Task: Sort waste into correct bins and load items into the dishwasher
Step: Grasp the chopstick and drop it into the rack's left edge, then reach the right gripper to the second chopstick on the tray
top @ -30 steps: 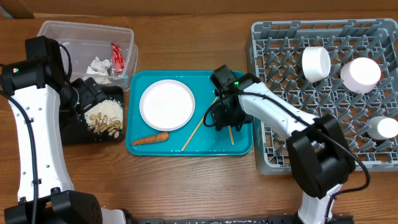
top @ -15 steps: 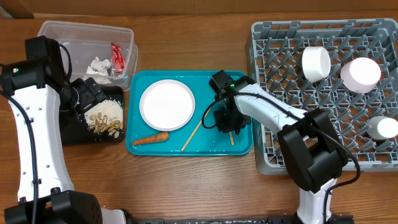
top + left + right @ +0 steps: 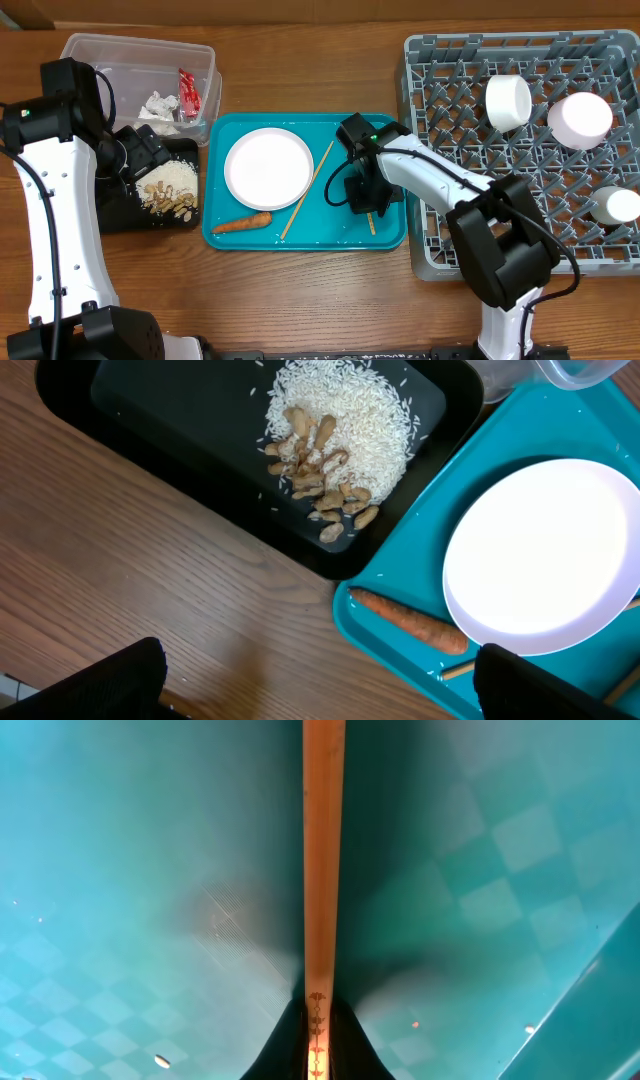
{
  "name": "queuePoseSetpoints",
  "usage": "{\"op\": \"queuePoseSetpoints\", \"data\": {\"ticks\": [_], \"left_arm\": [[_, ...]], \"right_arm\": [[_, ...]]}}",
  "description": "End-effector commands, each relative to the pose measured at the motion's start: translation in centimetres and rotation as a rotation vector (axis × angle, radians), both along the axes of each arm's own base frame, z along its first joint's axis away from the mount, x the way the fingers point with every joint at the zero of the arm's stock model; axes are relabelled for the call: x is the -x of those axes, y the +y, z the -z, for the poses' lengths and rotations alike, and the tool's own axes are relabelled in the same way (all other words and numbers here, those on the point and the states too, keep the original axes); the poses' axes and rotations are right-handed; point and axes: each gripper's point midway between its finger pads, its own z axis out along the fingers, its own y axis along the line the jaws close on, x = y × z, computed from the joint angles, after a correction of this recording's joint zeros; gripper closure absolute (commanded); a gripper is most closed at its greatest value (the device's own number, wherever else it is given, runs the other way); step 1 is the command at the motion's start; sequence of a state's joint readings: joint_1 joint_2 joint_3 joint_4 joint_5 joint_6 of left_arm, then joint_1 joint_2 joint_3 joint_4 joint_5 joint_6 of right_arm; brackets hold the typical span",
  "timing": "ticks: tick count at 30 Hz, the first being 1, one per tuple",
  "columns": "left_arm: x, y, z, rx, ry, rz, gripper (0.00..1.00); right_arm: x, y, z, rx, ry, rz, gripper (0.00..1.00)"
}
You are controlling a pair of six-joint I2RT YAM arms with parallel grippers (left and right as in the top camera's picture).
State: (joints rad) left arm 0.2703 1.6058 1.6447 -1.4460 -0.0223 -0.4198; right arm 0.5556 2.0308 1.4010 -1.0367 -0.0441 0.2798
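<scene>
Right fingers closed, chopstick pinched between.

You won't find any words or numbers to read here. The red snack wrapper in the clear tub carries some pale print, but it is too small to make out. The chopstick bears a small dark printed ornament near its lower end in the right wrist view: a decorative mark, not letters.
</scene>
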Motion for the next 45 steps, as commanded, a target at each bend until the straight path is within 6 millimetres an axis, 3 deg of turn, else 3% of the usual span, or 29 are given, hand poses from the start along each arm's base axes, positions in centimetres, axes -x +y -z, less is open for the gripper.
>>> {"op": "queuePoseSetpoints", "data": {"ticks": [1,5,8,11,18,26,33,36,38,40,43,45], "left_arm": [[-0.1,0.0,-0.4,-0.005,-0.010,0.003,0.00],[-0.1,0.0,-0.4,-0.005,-0.010,0.003,0.00],[-0.1,0.0,-0.4,-0.005,-0.010,0.003,0.00],[-0.1,0.0,-0.4,-0.005,-0.011,0.003,0.00],[-0.2,-0.2,-0.4,0.007,-0.015,0.005,0.00],[-0.1,-0.3,-0.4,0.012,-0.014,0.006,0.00],[-0.1,-0.3,-0.4,0.013,-0.012,0.006,0.00],[-0.1,-0.3,-0.4,0.012,-0.012,0.006,0.00],[-0.1,-0.3,-0.4,0.012,-0.012,0.006,0.00],[-0.1,-0.3,-0.4,0.012,-0.013,0.006,0.00],[-0.2,-0.3,-0.4,0.011,-0.017,0.006,0.00],[-0.3,-0.3,-0.4,0.011,-0.021,0.006,0.00]], "right_arm": [[-2.4,0.0,-5.2,-0.059,-0.139,0.036,0.96],[-3.8,-2.6,-10.9,-0.048,-0.293,0.073,0.96],[-4.0,-5.9,-13.5,0.019,-0.359,0.126,0.96],[-3.3,-8.8,-14.5,0.072,-0.352,0.149,0.96],[-0.9,-11.3,-11.8,0.120,-0.222,0.091,0.96],[1.0,-11.9,-8.3,0.145,-0.160,0.085,0.96],[0.0,-11.6,-9.2,0.130,-0.196,0.089,0.82],[-1.1,-11.2,-11.1,0.114,-0.235,0.096,0.74],[-2.1,-10.6,-13.4,0.085,-0.279,0.100,0.70],[-3.1,-8.8,-15.7,-0.006,-0.319,0.094,0.67],[-4.1,-3.9,-18.9,-0.247,-0.360,0.047,0.65],[-4.3,-1.3,-19.8,-0.351,-0.374,0.028,0.59]]}}
